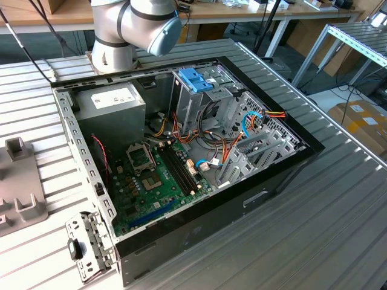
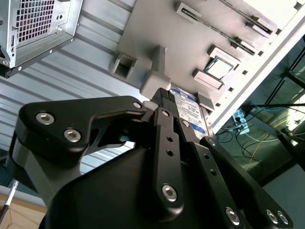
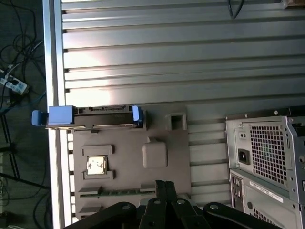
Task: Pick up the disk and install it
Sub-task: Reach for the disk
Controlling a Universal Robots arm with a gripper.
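Note:
The disk (image 3: 88, 117) stands on its long edge in a slot at one end of a grey fixture plate (image 3: 176, 157); its dark body sits in a light blue carrier with tabs at both ends. My gripper (image 3: 165, 183) hovers above the same plate, apart from the disk, its black fingers pressed together with nothing between them. In the second wrist view the gripper (image 2: 167, 98) partly covers the disk (image 2: 188, 106), whose labelled face shows just past the fingertips.
An open computer case (image 1: 290, 163) lies on the ribbed metal table, with a blue latch piece (image 1: 196, 78) on its drive cage and a green motherboard (image 1: 157, 181). The case's rear panel (image 3: 264, 157) faces the plate across a strip of bare table. A chip (image 3: 96, 165) sits on the plate.

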